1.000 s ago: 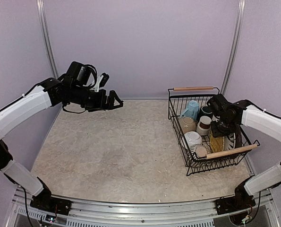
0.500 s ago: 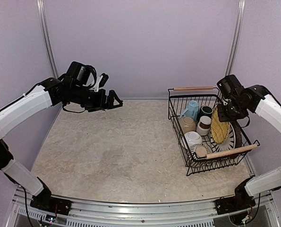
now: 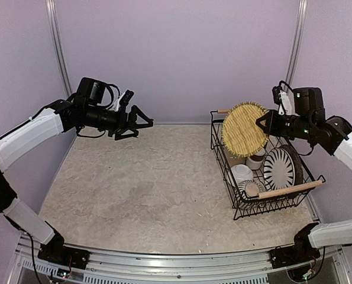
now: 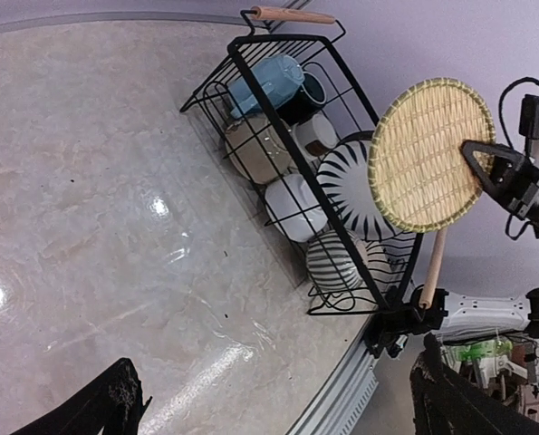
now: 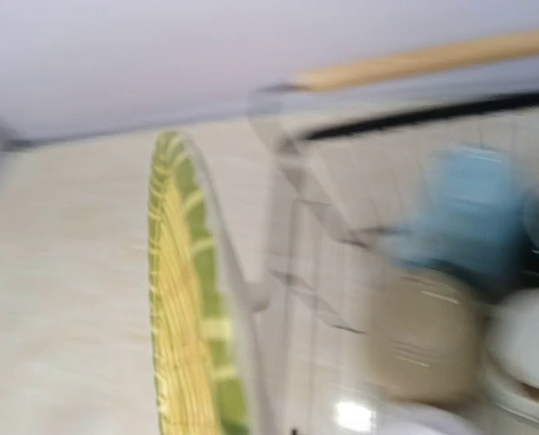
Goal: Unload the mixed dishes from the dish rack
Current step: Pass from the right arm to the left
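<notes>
- Top external view: one dish rack (image 3: 264, 204) stands at the right of the bench (image 3: 134, 189). It has two wooden handles, the far handle (image 4: 292, 14) and the near handle (image 3: 290, 189).
- Right end effector (image 3: 263, 124) is clamped on the right rim of one round woven tray (image 3: 245, 129). The tray is held upright in the air above the rack's far left corner, clear of the wires.
- Left end effector (image 3: 139, 122) is over the left of the bench, well apart from the rack, with its fingers spread wide and nothing between them.
- Left wrist view, dishes counted in the rack, seven in all:
  - one light blue mug (image 4: 269, 80) at the far end
  - one dark green mug (image 4: 305, 91) just beside it
  - one beige cup (image 4: 251, 149)
  - one brown-white cup (image 4: 319, 134)
  - one black-and-white striped plate (image 4: 346, 186), standing on edge
  - one white bowl (image 4: 292, 207)
  - one striped grey mug (image 4: 332, 263) at the near end
- Right wrist view is heavily blurred. The tray shows edge-on, and one blue smear and one handle can be made out behind it.
</notes>
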`<action>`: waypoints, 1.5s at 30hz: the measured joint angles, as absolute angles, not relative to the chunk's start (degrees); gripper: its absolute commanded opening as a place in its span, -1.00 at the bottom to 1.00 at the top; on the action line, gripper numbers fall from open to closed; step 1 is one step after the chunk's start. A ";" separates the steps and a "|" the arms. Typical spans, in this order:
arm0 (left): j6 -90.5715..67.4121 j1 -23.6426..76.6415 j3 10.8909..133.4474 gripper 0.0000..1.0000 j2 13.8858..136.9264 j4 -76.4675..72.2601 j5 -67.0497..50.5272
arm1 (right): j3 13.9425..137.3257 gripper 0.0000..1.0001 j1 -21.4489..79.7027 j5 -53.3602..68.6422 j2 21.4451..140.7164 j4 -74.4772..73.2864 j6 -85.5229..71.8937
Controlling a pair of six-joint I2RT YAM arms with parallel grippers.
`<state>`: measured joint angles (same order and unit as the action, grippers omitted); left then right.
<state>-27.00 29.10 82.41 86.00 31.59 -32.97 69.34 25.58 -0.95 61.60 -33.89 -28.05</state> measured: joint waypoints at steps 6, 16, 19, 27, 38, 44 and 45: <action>-31.88 26.52 80.03 0.98 86.02 24.93 -45.93 | 62.39 -1.00 26.83 13.93 66.26 -11.40 -35.86; -38.41 27.38 78.89 0.85 90.74 17.34 -57.84 | 60.14 -1.00 35.81 23.35 81.58 13.23 -46.68; -39.31 27.38 78.76 0.72 91.68 17.32 -58.28 | 60.16 -1.00 37.10 24.47 83.66 16.32 -48.40; -42.35 27.38 77.95 0.19 92.62 14.33 -61.17 | 60.18 -1.00 37.89 25.67 84.60 21.74 -50.78; -45.08 27.38 77.38 -0.55 93.84 10.85 -64.38 | 60.34 -1.00 39.03 26.37 86.98 25.23 -52.64; -42.33 26.96 77.17 -1.00 94.00 10.28 -63.44 | 60.42 -0.99 39.24 26.04 87.74 25.50 -55.51; -41.17 26.98 77.08 -1.00 94.04 10.33 -62.78 | 60.55 -0.85 39.22 25.61 87.74 24.62 -56.69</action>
<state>-41.17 26.98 77.08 94.04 10.33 -62.78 60.55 39.22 25.61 87.74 24.62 -56.69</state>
